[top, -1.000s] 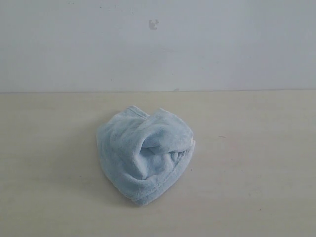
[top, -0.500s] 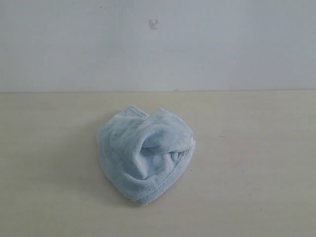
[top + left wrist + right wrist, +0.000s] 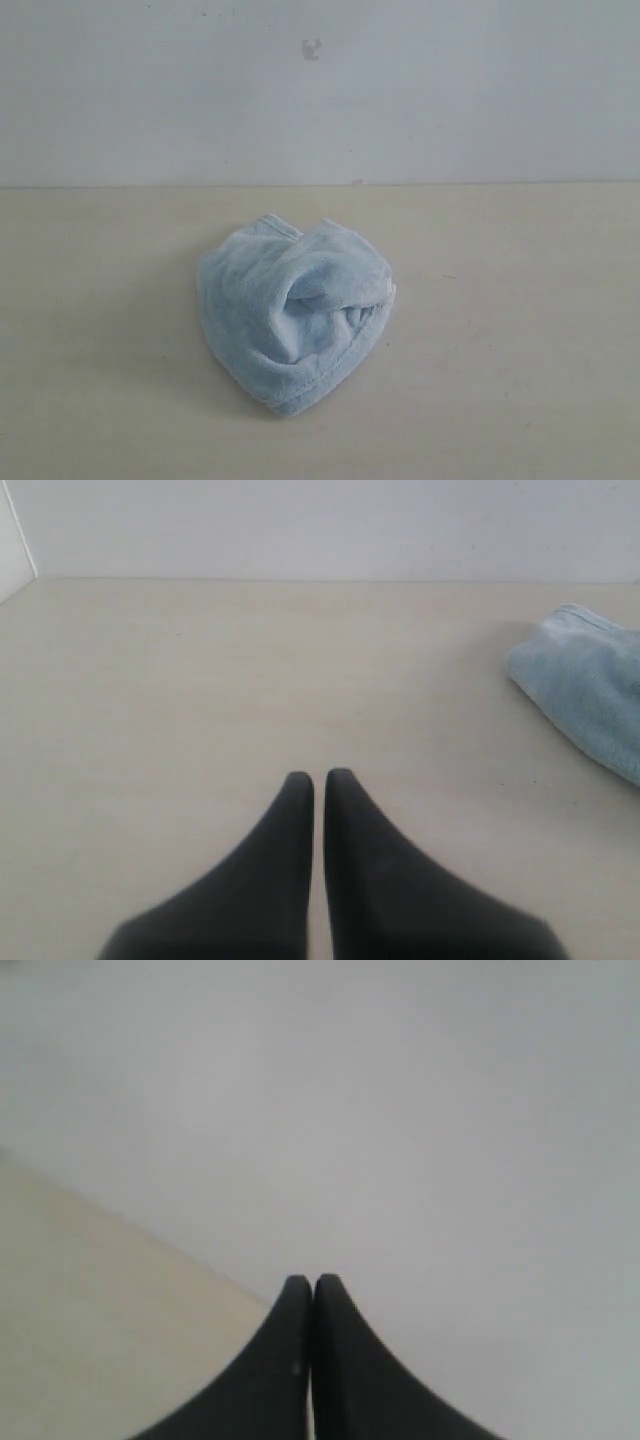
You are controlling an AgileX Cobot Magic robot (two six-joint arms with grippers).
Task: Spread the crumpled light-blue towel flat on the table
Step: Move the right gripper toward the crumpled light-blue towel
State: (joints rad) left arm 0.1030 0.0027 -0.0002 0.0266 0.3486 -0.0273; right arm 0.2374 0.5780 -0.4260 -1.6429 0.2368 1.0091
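Note:
The light-blue towel (image 3: 295, 315) lies crumpled in a heart-shaped heap in the middle of the beige table (image 3: 520, 330); a hemmed edge runs along its near side. Neither arm shows in the exterior view. In the left wrist view my left gripper (image 3: 319, 776) is shut with nothing in it, above bare table, and a corner of the towel (image 3: 590, 695) lies well off to one side of it. My right gripper (image 3: 307, 1281) is shut and empty too, pointing at the wall over a strip of table (image 3: 90, 1310); the towel is out of that view.
A plain pale wall (image 3: 320, 90) rises behind the table's far edge, with a small dark mark (image 3: 311, 47) on it. Bare tabletop (image 3: 200, 680) lies on both sides of the towel and in front of it.

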